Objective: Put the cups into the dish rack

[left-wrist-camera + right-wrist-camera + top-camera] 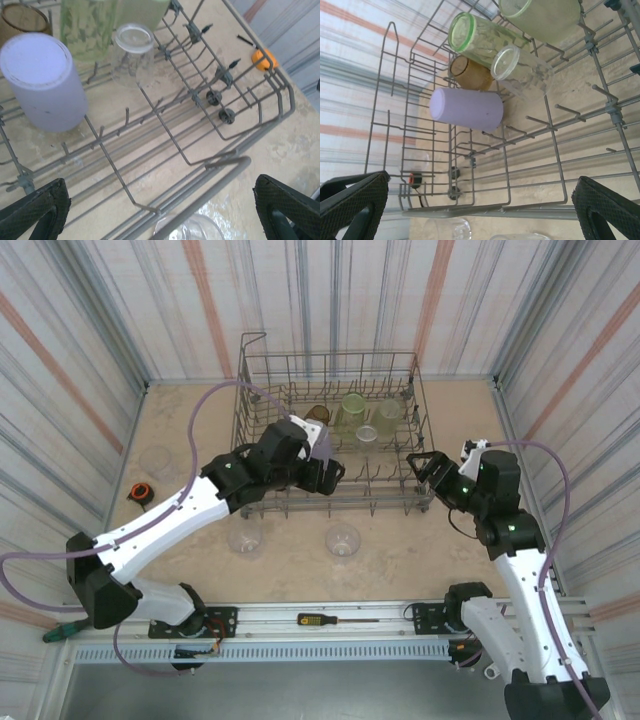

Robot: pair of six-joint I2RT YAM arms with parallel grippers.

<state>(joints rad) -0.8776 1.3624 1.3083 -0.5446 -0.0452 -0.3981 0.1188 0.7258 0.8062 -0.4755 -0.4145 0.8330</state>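
The grey wire dish rack stands at the back middle of the table. Inside it are a lavender cup, an amber cup, a pale green cup, a yellowish cup and a clear cup. My left gripper hovers open over the rack's front rows, right of the lavender cup. My right gripper is open by the rack's front right corner, looking across at the lavender cup. Three clear cups stand on the table outside the rack.
A small orange round object lies on the table left of the rack. A screwdriver rests on the rail at the near edge. Striped walls close in the table on three sides.
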